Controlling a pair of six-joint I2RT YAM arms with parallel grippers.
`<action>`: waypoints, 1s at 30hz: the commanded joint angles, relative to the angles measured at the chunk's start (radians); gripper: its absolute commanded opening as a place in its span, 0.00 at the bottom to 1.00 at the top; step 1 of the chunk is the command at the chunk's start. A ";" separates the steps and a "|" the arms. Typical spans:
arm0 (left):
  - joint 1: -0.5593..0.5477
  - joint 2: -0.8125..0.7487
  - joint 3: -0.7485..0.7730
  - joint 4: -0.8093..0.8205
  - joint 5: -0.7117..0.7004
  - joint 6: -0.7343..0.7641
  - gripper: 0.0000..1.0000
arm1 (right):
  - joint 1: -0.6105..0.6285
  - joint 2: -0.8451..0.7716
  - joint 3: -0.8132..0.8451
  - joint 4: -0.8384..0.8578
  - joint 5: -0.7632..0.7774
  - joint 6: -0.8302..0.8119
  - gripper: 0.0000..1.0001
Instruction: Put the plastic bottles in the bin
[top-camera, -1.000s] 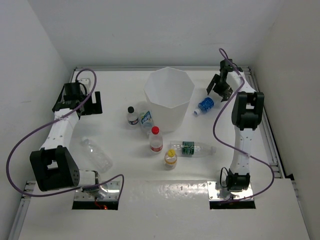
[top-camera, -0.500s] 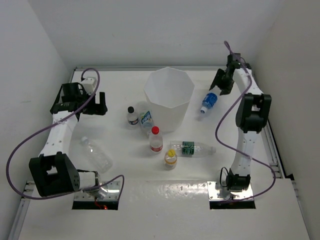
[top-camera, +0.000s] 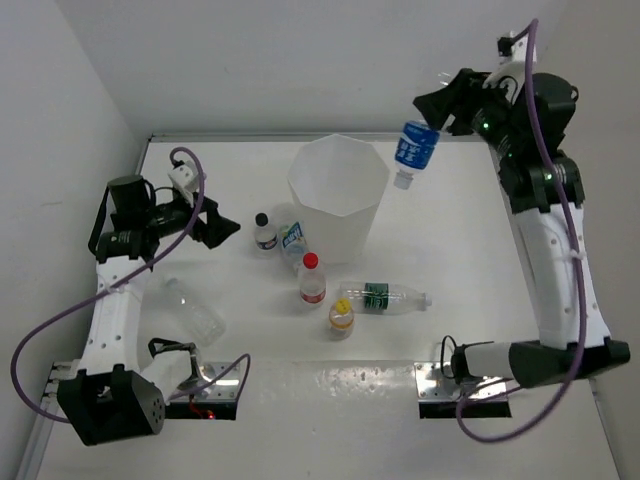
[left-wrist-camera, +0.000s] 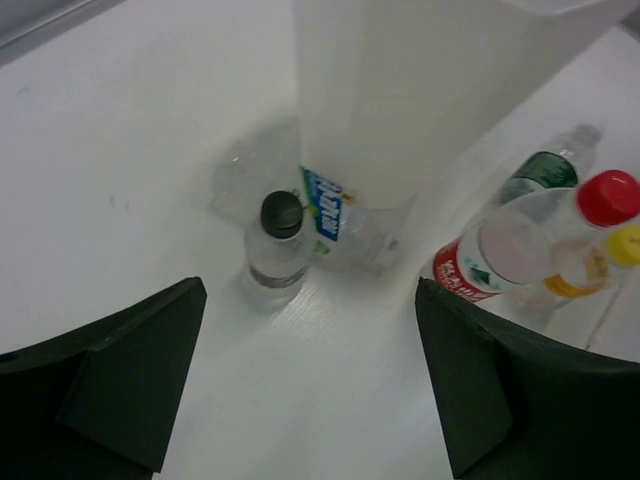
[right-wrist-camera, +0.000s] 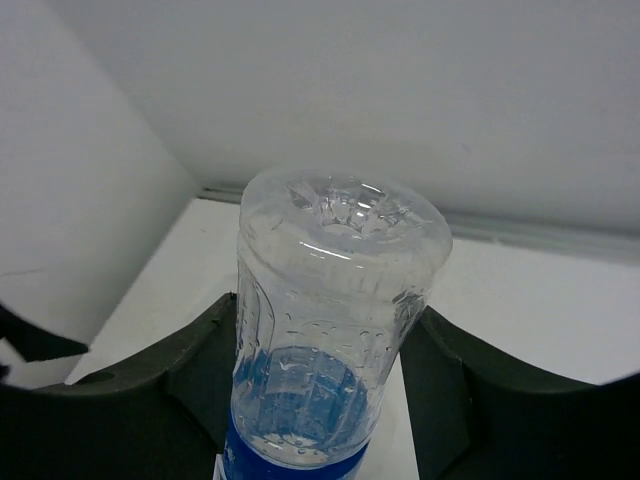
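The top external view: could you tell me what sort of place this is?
Probably a robot lab cell: a white table enclosed by plain walls, left arm and right arm bolted at its near edge, a bin and scattered plastic bottles.

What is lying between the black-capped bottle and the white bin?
A clear bottle with a blue label lies there, at the foot of the bin, beside the black-capped bottle; the left wrist view shows it.

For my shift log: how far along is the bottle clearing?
Done: no bottle visible inside the bin. In hand: the right gripper holds a blue-labelled bottle raised near its rim. Left: six on the table: black-capped, red-capped, yellow-capped, green-labelled, plain, one against the bin. The left gripper is open.
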 joint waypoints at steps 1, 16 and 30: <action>0.007 -0.055 -0.035 0.064 0.232 0.020 0.92 | 0.149 -0.029 -0.081 0.208 0.066 -0.100 0.00; -0.146 -0.167 -0.124 0.053 0.293 0.036 0.97 | 0.525 0.102 -0.315 0.799 0.437 -0.572 0.03; -0.487 -0.022 -0.171 0.252 0.030 0.036 0.97 | 0.519 0.056 -0.322 0.607 0.436 -0.519 0.97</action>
